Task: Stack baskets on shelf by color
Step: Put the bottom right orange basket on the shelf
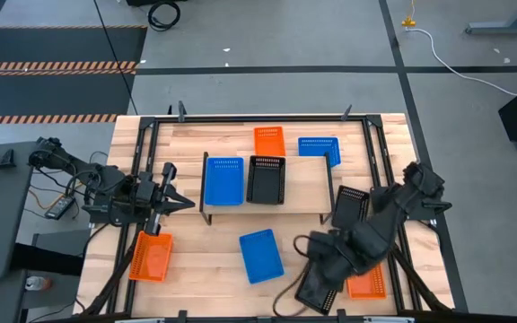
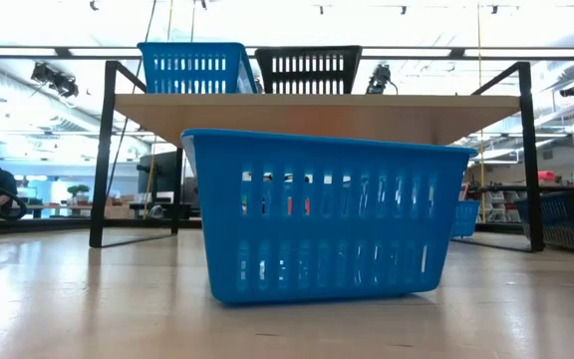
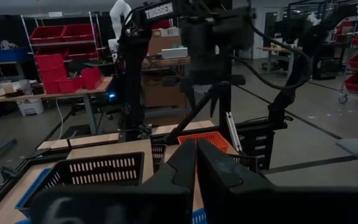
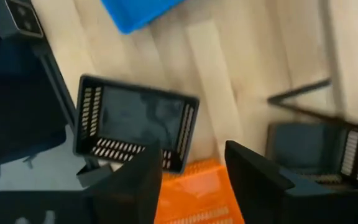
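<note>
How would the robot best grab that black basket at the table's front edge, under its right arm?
By a thin mesh wall of the black basket, coming straight down. It sits upright with its open top facing up, so the open right gripper can likely straddle the rim.

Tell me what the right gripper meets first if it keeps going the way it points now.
Most likely the black basket on the table, straight ahead of the open right gripper, with an orange basket beside it. Depth is uncertain.
</note>
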`<control>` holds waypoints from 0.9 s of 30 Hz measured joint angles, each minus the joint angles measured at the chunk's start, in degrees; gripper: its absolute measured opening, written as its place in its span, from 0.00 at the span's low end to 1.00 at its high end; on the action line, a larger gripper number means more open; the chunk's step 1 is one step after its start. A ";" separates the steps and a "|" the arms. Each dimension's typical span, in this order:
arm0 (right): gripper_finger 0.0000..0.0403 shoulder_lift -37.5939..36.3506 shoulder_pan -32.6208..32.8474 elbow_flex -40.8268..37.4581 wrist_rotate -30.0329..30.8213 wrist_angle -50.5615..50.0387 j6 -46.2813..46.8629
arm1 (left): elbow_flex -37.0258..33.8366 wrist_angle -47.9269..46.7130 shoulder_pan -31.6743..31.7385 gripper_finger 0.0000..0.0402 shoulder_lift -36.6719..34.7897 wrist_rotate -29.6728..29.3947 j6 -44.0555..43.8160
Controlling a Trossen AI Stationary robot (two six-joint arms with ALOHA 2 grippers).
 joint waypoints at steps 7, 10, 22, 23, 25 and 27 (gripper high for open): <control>0.60 0.02 7.27 -6.89 -2.78 1.27 11.16 | 0.02 -1.36 -0.02 0.05 0.02 0.01 -0.98; 0.65 0.02 9.75 -10.22 -5.56 2.25 15.46 | 0.04 -1.44 -0.02 0.04 0.02 0.00 -0.95; 0.64 0.07 18.86 -22.48 -10.52 21.41 27.50 | 0.04 -2.15 -0.02 0.05 0.02 0.01 -1.18; 0.63 0.07 19.45 -23.58 -10.66 22.70 28.58 | 0.03 -2.11 -0.01 0.04 0.12 0.01 -1.22; 0.62 0.05 20.44 -25.71 -11.29 25.14 30.17 | -0.03 -2.16 -0.02 0.04 0.42 0.00 -1.22; 0.62 0.07 21.35 -27.59 -11.39 26.63 31.25 | -0.11 -2.66 -0.02 0.05 0.93 0.00 -1.28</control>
